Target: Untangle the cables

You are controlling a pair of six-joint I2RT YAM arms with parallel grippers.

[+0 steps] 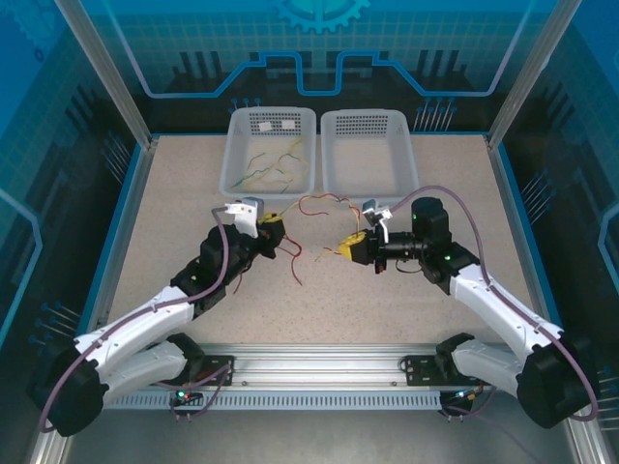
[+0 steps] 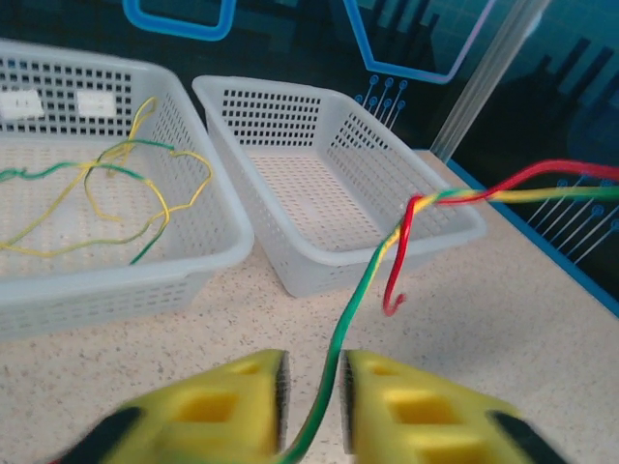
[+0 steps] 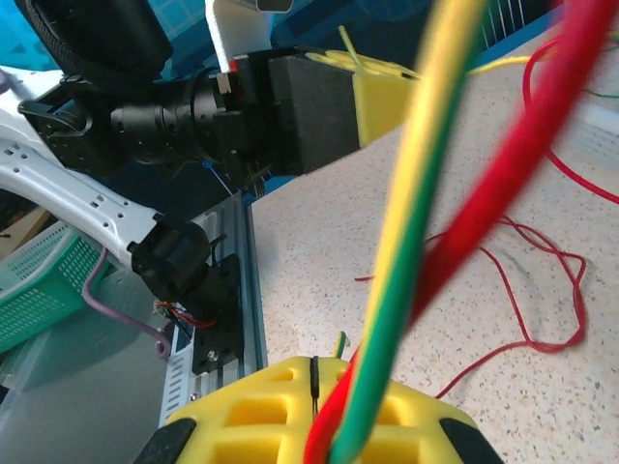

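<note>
A red cable (image 2: 542, 172) and a yellow-green cable (image 2: 363, 290), twisted together, hang in the air between my two grippers. My left gripper (image 2: 314, 387) (image 1: 274, 230) is open, and the yellow-green cable runs through the gap between its yellow fingers (image 2: 222, 406) without being pinched. My right gripper (image 3: 312, 365) (image 1: 346, 248) is shut, with the red cable (image 3: 503, 193) and the yellow-green cable (image 3: 416, 193) rising from it; a short yellow-green tip pokes past the jaws. More red cable (image 1: 293, 259) lies loose on the table between the arms.
Two white baskets stand at the back. The left basket (image 1: 237, 179) holds several yellow-green cables (image 1: 273, 162); nothing lies in the right basket (image 1: 329, 179). The cage posts and blue walls bound the speckled table (image 1: 174, 222).
</note>
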